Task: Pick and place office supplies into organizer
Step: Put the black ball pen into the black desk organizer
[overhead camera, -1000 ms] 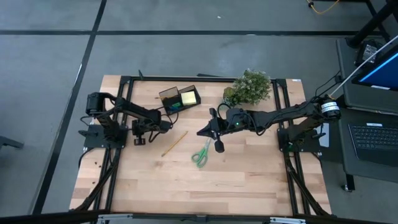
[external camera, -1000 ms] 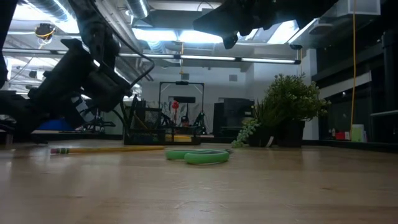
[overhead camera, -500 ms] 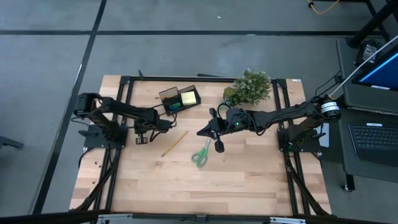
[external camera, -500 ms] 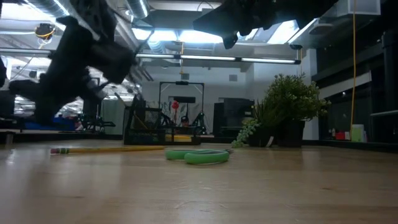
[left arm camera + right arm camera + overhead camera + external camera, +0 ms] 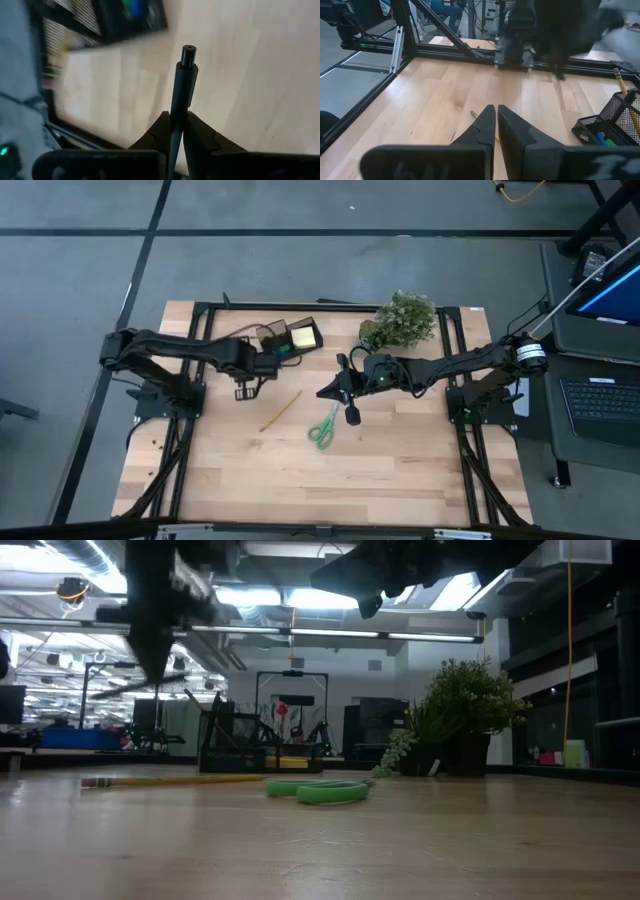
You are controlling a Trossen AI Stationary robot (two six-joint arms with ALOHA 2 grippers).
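Just beside the organizer (image 5: 287, 338), the left claw (image 5: 262, 363) has swung in from the worktop's edge, clamped on the black pen (image 5: 179, 105); the drop looks imminent. The right claw (image 5: 325, 392), pinched empty, hovers above the scissors (image 5: 324, 426), right of the organizer.

Black pen (image 5: 176, 117); green scissors (image 5: 324, 427); yellow pencil (image 5: 281, 410).
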